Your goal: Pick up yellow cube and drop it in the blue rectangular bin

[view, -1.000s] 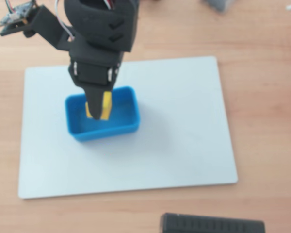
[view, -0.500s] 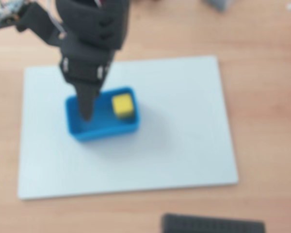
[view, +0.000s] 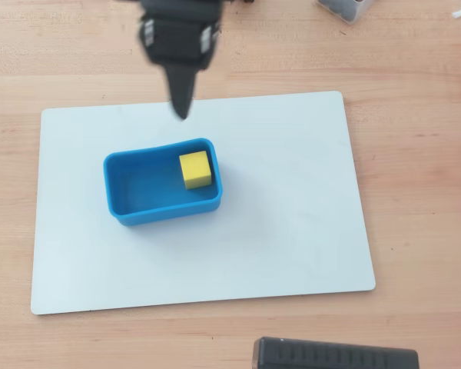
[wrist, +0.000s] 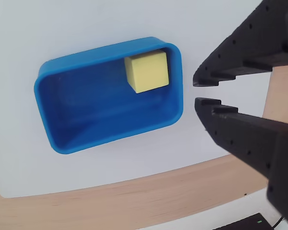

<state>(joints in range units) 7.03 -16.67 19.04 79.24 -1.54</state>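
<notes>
The yellow cube (view: 196, 169) lies inside the blue rectangular bin (view: 127, 200), against its far right corner in the overhead view. The bin stands on a white board (view: 292, 231). In the wrist view the cube (wrist: 148, 72) sits in the bin's (wrist: 62, 139) upper right corner. My gripper (view: 183, 111) hangs above the board just beyond the bin's far wall, apart from the bin. It holds nothing. In the wrist view my gripper (wrist: 198, 92) is right of the bin, its jaws almost together with only a thin gap at the tips.
The white board lies on a wooden table (view: 415, 154). A dark box (view: 334, 355) sits at the near edge and a small container (view: 344, 8) at the far right corner.
</notes>
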